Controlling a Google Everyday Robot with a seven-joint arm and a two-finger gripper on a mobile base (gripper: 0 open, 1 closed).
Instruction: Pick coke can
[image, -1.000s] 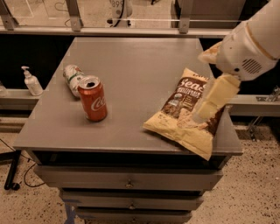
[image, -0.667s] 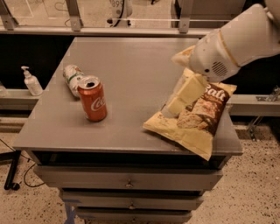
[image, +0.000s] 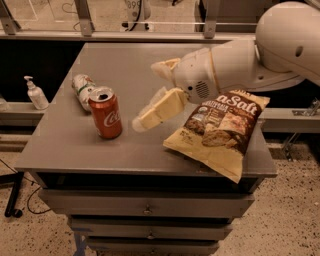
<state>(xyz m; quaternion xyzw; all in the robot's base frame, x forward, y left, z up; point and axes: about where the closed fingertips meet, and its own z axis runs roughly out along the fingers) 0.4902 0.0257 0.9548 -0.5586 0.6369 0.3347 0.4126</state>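
Observation:
The coke can (image: 106, 113), red-orange with white lettering and a silver top, stands upright at the left of the grey table top (image: 75, 145). My gripper (image: 143, 116) hangs well above the table in the middle, a short way right of the can and pointing down-left toward it. It is open and empty and does not touch the can. The white arm (image: 235, 65) reaches in from the upper right.
A white-and-green silver can (image: 83, 89) lies on its side just behind the coke can. A large chip bag (image: 220, 131) lies at the right front, overhanging the edge. A sanitizer bottle (image: 35, 93) stands on a ledge to the left. Drawers sit below the table.
The arm has swung left from over the chip bag to the middle of the table, bringing the gripper close to the coke can. The cans and bag have not moved.

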